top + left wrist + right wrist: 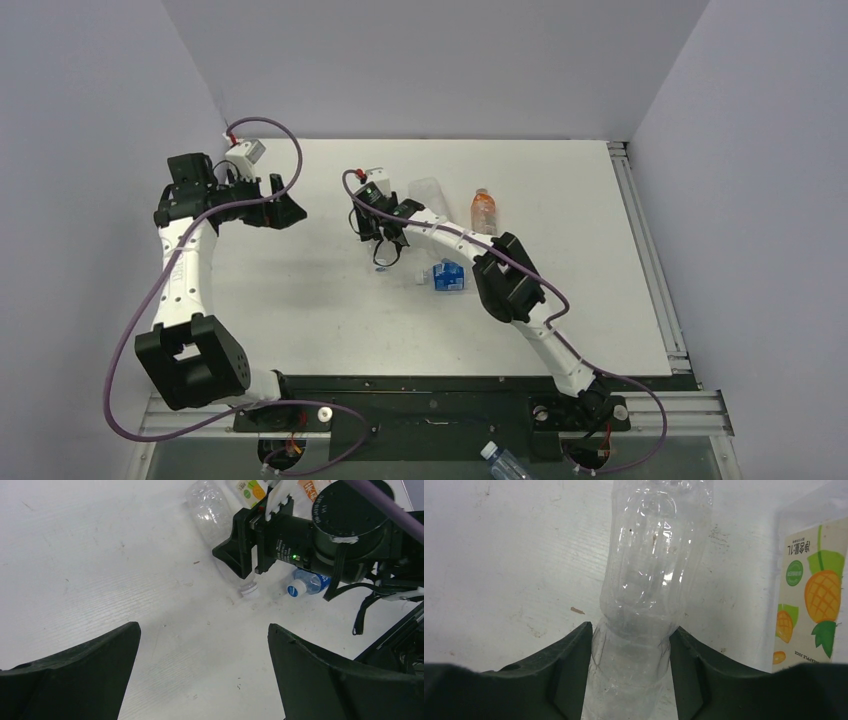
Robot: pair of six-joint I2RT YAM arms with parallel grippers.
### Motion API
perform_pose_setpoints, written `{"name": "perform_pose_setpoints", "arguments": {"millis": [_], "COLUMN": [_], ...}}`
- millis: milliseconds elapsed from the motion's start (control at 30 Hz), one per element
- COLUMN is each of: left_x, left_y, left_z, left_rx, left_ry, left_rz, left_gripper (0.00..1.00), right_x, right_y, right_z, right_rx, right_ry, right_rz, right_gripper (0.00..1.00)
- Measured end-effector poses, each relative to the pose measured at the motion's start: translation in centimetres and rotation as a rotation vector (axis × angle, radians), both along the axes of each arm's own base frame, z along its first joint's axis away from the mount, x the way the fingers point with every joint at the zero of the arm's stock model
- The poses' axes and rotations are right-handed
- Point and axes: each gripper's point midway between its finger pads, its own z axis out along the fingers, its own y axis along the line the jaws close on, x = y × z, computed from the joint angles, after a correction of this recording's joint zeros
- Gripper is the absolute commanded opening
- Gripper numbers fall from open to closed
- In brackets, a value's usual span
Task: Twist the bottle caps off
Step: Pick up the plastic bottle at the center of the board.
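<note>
At the right end effector (pixel 630 642): one clear bottle (pixel 654 555), one cap (pixel 248 590) (pixel 295 589).

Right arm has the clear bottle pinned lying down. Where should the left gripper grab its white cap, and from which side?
I'd grip the white cap by its side wall, left gripper coming end-on along the bottle's axis. The clear bottle lies flat, the right gripper clamps its body, and the cap pokes out free beyond those fingers.
</note>
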Motion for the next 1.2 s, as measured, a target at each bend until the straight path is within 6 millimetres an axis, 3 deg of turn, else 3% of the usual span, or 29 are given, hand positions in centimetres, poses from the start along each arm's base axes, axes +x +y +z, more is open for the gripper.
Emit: {"name": "perform_pose_setpoints", "arguments": {"millis": [267, 367, 433, 533, 633, 733, 833, 933, 1100, 1200], "left_x": [-2.1, -3.6, -5.1, -7.6, -10.2, -11.8, -12.9, -13.7, -15.4, -16.1], "left_y": [-2.0, -2.8, -3.5, -4.9, -7.0, -9.6, -12.0, -13.4, -14.8, -15.0], "left_z": [5.0, 7.3, 8.8, 11.0, 11.9, 12.0, 11.3, 11.4, 12.8, 13.1], "left_rx": [0.013, 0.105, 0.223, 0.41, 0.564, 0.666, 0.725, 0.776, 0.874, 0.901], "left_ry": [-0.18, -0.315, -0.459, -0.703, -0.921, -1.11, -1.26, -1.377, -1.575, -1.611], "left_rz": [-0.138, -0.245, -0.352, -0.489, -0.637, -0.779, -0.893, -0.959, -1.011, -1.03], "left_gripper": [0.97, 0.97, 0.97, 0.96, 0.97, 0.97, 0.96, 0.97, 0.97, 0.97], "right_x": [-1.2, -2.7, -3.7, -5.1, -7.0, -10.2, -14.5, -18.5, -23.9, -24.6], "right_y": [-0.6, -0.8, -1.1, -1.7, -2.9, -4.0, -4.1, -3.6, -2.6, -2.7], "right_z": [0.5, 2.6, 5.5, 12.5, 20.2, 26.5, 30.5, 31.3, 29.1, 29.4], "right_rx": [0.029, 0.085, 0.153, 0.297, 0.429, 0.528, 0.593, 0.605, 0.537, 0.524], "right_ry": [0.03, 0.081, 0.107, 0.102, 0.046, -0.005, -0.019, 0.022, 0.148, 0.151], "right_rz": [0.044, 0.107, 0.154, 0.236, 0.314, 0.409, 0.527, 0.63, 0.757, 0.776], "right_gripper": [0.36, 0.36, 0.36, 0.38, 0.39, 0.4, 0.41, 0.42, 0.42, 0.42]}}
